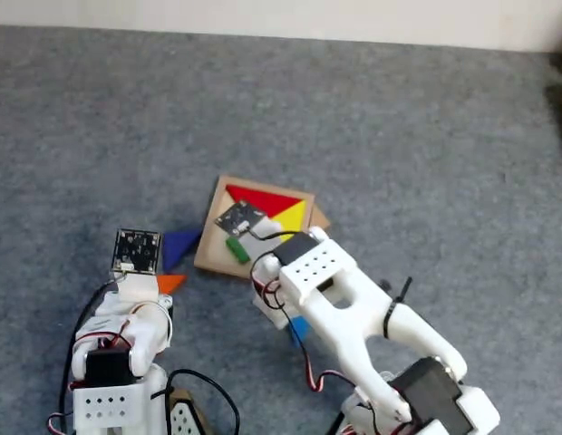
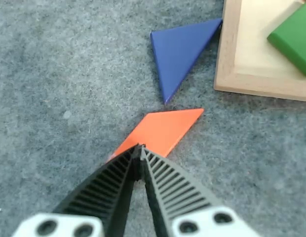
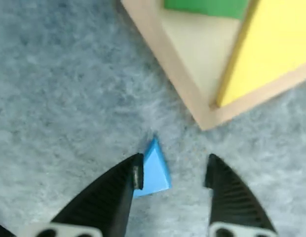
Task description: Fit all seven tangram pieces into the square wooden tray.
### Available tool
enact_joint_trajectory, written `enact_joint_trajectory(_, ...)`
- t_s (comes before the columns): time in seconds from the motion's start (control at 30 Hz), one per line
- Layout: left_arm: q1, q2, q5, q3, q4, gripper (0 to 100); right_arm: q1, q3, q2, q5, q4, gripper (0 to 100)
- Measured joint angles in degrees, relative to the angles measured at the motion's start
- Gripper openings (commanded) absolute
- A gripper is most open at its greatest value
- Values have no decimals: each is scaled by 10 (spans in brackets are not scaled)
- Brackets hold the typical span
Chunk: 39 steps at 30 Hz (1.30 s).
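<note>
Grey carpet (image 1: pixel 399 136) covers the floor on which both arms work.

Left gripper (image 2: pixel 139 153): jaws pressed together with nothing between them. The closed tips stand at the near end of the orange parallelogram (image 2: pixel 165 131), which lies flat on the carpet; whether they touch it cannot be told. Just ahead of the parallelogram lies the dark blue triangle (image 2: pixel 180 49), one point turned back toward the jaws and another corner touching or nearly touching the rim of the square wooden tray (image 2: pixel 227 59). Both pieces are outside the tray.

Right gripper (image 3: pixel 173 173): jaws spread. The small light blue triangle (image 3: pixel 154 170) lies on the carpet between them, against the inner face of one finger (image 3: pixel 135 175) and apart from the other. A corner of the tray lies ahead of the tips.

Inside the tray, the yellow triangle (image 3: pixel 271 49) fills the corner nearest the right jaws, and the green piece (image 3: pixel 207 7) lies farther in. In the high view the red triangle (image 1: pixel 263 199) lies along the tray's far edge, beside the yellow one.
</note>
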Motion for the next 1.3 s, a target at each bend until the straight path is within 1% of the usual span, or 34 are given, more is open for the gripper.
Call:
enact_joint_trajectory(0.17, 0, 0, 0, 0, 0, 5, 0, 35, 0, -67, -11, 225)
enact_joint_trajectory(0.43, 0, 0, 0, 0, 0, 5, -2, 107, -1, -127, -91, 224)
enact_joint_trajectory(0.6, 0, 0, 0, 0, 0, 5, -4, 119, -9, -131, -113, 221)
enact_joint_trajectory(0.77, 0, 0, 0, 0, 0, 5, -4, 130, -16, -131, -117, 144)
enact_joint_trajectory(1.13, 0, 0, 0, 0, 0, 5, -18, 145, -20, -131, -122, 136)
enact_joint_trajectory(1.2, 0, 0, 0, 0, 0, 5, -18, 145, -20, -130, -122, 106)
enact_joint_trajectory(1.3, 0, 0, 0, 0, 0, 5, -18, 145, -20, -98, -122, 64)
